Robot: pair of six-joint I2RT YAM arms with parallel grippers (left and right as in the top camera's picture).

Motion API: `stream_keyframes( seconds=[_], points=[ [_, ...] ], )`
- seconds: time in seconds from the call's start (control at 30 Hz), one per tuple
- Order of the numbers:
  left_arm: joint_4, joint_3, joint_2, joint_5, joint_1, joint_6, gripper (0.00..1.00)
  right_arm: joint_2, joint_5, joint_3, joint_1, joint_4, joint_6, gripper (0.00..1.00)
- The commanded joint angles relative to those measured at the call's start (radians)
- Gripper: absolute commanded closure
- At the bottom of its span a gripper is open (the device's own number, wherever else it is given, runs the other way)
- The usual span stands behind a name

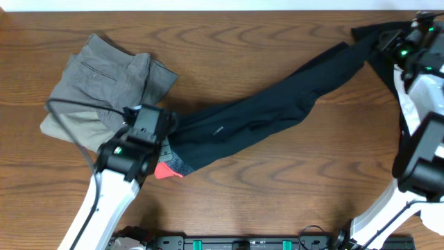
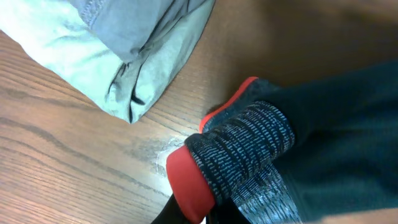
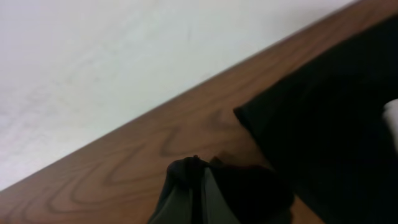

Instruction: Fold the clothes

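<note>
Long black trousers (image 1: 263,114) lie stretched diagonally across the table, folded lengthwise. The waistband with its red lining (image 1: 168,171) and grey inner band (image 2: 249,152) is at the lower left. My left gripper (image 1: 161,142) is shut on the waistband; the red edge (image 2: 189,183) shows between its fingers. My right gripper (image 1: 399,43) at the far right corner is shut on the black leg end (image 3: 249,186), which it holds pinched well above the table. A folded pile of grey and beige garments (image 1: 104,80) lies at the left; it also shows in the left wrist view (image 2: 118,56).
The wooden table (image 1: 277,187) runs to a white back edge (image 3: 124,74) close behind my right gripper. A black cable (image 1: 73,128) loops over the grey pile. A black rail (image 1: 243,243) lines the front edge.
</note>
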Motion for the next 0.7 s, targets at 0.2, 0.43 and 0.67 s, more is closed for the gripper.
stream_keyframes(
  seconds=[0.2, 0.43, 0.67],
  points=[
    [0.072, 0.014, 0.183, -0.143, 0.005, -0.016, 0.59, 0.096, 0.011, 0.012, 0.021, 0.032, 0.017, 0.71],
    [0.074, 0.029, 0.128, -0.106, 0.045, -0.020, 0.28, 0.060, -0.148, 0.013, -0.047, -0.037, -0.018, 0.37],
    [0.075, 0.029, 0.055, -0.006, 0.069, -0.016, 0.21, 0.063, -0.031, 0.013, -0.018, -0.257, -0.154, 0.30]
  ],
)
